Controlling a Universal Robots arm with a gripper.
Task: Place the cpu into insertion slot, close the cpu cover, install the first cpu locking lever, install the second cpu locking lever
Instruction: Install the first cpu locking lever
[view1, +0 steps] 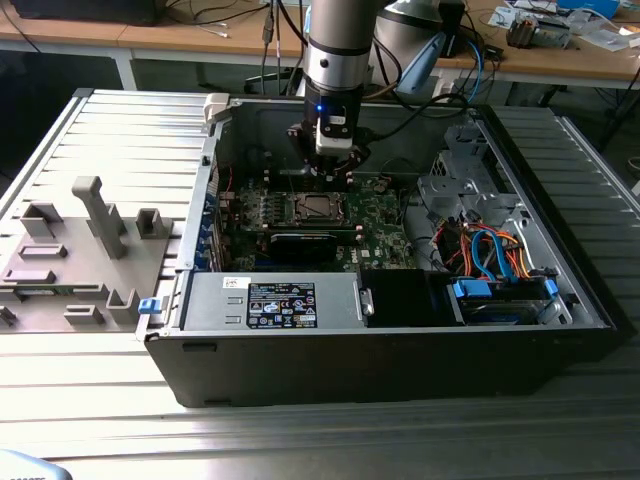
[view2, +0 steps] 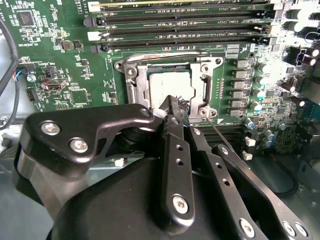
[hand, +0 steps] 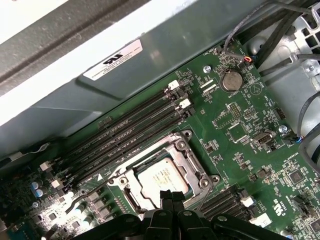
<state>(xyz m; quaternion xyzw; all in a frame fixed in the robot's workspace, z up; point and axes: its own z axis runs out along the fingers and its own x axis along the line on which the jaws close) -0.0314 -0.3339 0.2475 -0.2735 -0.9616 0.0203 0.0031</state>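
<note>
The cpu (view2: 170, 85) (hand: 162, 177), a dull silver square chip, lies in the insertion slot (view1: 315, 208) on the green motherboard. The cpu cover (view2: 137, 82) (hand: 187, 160), a silvery frame, lies flat around it with the chip showing through its window. One thin wire lever (view2: 165, 54) runs along the socket edge beside the memory slots. Another lever (view2: 220, 132) (hand: 204, 197) sticks out slanted from the socket corner near my fingers. My gripper (view2: 171, 106) (hand: 171, 196) (view1: 330, 170) hovers over the socket's edge, its black fingers pressed together with nothing between them.
The motherboard sits deep inside an open black computer case (view1: 400, 340) with tall walls. Long memory slots (hand: 130, 130) run beside the socket. A black card (view1: 302, 243) lies just past it. Drive bays and blue and orange cables (view1: 495, 255) fill the exterior view's right. A grey fixture (view1: 95, 215) stands outside.
</note>
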